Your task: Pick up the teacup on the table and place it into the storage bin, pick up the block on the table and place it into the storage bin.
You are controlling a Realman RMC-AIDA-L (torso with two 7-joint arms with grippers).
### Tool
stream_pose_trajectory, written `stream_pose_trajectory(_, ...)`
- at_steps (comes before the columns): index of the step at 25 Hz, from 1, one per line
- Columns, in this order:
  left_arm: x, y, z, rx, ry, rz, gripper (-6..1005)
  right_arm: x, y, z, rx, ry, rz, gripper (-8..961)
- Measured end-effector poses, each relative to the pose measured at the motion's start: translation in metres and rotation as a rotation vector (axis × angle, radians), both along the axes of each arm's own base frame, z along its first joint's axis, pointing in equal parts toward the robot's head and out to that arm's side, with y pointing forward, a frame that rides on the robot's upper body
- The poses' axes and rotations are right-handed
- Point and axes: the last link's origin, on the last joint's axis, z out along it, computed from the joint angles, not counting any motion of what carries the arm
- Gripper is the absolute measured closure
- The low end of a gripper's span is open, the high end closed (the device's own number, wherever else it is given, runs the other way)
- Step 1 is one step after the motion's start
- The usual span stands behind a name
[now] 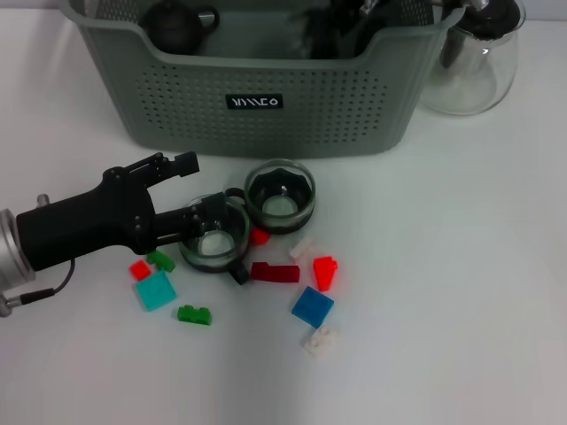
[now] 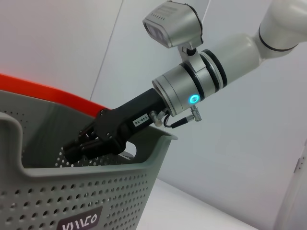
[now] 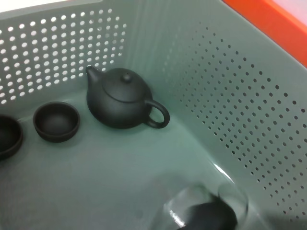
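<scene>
Two glass teacups stand on the white table before the storage bin [image 1: 266,124]. My left gripper [image 1: 197,184] is open at the nearer teacup [image 1: 215,237], its lower finger over that cup's rim. The other teacup [image 1: 280,193] stands free just right of it. Around them lie several blocks, among them a dark red block [image 1: 275,272], a blue block [image 1: 312,305] and a cyan block [image 1: 156,289]. My right gripper [image 2: 76,147] reaches down inside the storage bin [image 2: 72,191]. Close under it, a glass teacup [image 3: 206,211] shows with something dark at it.
A black teapot [image 3: 120,100] and small black cups [image 3: 56,120] sit on the bin floor. A clear glass pitcher [image 1: 474,62] stands right of the bin. Green blocks [image 1: 194,313], a red block [image 1: 325,272] and a clear block [image 1: 319,339] lie near the cups.
</scene>
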Motion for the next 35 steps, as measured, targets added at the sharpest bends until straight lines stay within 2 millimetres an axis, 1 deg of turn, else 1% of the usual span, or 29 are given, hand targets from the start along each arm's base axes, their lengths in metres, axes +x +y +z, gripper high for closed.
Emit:
stream_pose_trajectory(6, 0.0, 0.0, 0.0, -0.001, -0.001, -0.001, 139, 0.0, 0.001, 0.002, 0.007, 0.008, -0.002, 805)
stream_pose_trajectory(9, 0.0, -0.001, 0.0, -0.002, -0.003, -0.003, 139, -0.004, 0.001, 0.005, 0.007, 0.019, 0.005, 801)
stream_pose_trajectory(12, 0.0, 0.0, 0.001, -0.003, -0.003, -0.002, 139, -0.014, -0.001, 0.015, 0.007, 0.06, 0.019, 688)
stream_pose_trajectory(15, 0.0, 0.0, 0.002, -0.004, -0.004, -0.001, 139, -0.029, -0.006, 0.032, 0.012, 0.16, 0.043, 575)
stream_pose_trajectory(18, -0.001, -0.001, 0.003, -0.003, -0.007, 0.003, 139, -0.048, -0.014, 0.056, 0.008, 0.297, 0.073, 325)
stream_pose_trajectory(21, 0.0, -0.002, 0.005, -0.006, -0.016, 0.0, 139, -0.061, -0.027, 0.083, -0.012, 0.433, 0.115, 189)
stream_pose_trajectory(23, -0.001, -0.002, 0.007, -0.005, -0.022, 0.003, 139, -0.064, -0.039, 0.098, -0.038, 0.517, 0.149, 98)
stream_pose_trajectory(24, -0.001, -0.002, 0.008, -0.003, -0.024, 0.005, 138, -0.064, -0.046, 0.107, -0.056, 0.566, 0.175, 90)
stream_pose_trajectory(27, -0.004, -0.004, 0.012, 0.012, -0.032, 0.015, 134, -0.05, -0.07, 0.127, -0.129, 0.696, 0.242, 65)
stream_pose_trajectory(30, -0.007, -0.006, 0.017, 0.025, -0.026, 0.024, 131, -0.027, -0.096, 0.14, -0.229, 0.792, 0.296, 40)
stream_pose_trajectory(32, -0.01, -0.006, 0.023, 0.03, -0.017, 0.033, 132, -0.008, -0.113, 0.144, -0.297, 0.809, 0.317, 23)
stream_pose_trajectory(33, -0.012, -0.005, 0.026, 0.031, -0.01, 0.038, 133, 0.011, -0.127, 0.144, -0.357, 0.794, 0.326, 15)
stream_pose_trajectory(34, -0.013, -0.004, 0.03, 0.033, 0.001, 0.041, 133, 0.011, -0.127, 0.144, -0.357, 0.794, 0.326, 16)
stream_pose_trajectory(35, -0.015, -0.003, 0.033, 0.034, 0.013, 0.046, 134, 0.02, -0.133, 0.144, -0.389, 0.785, 0.323, 17)
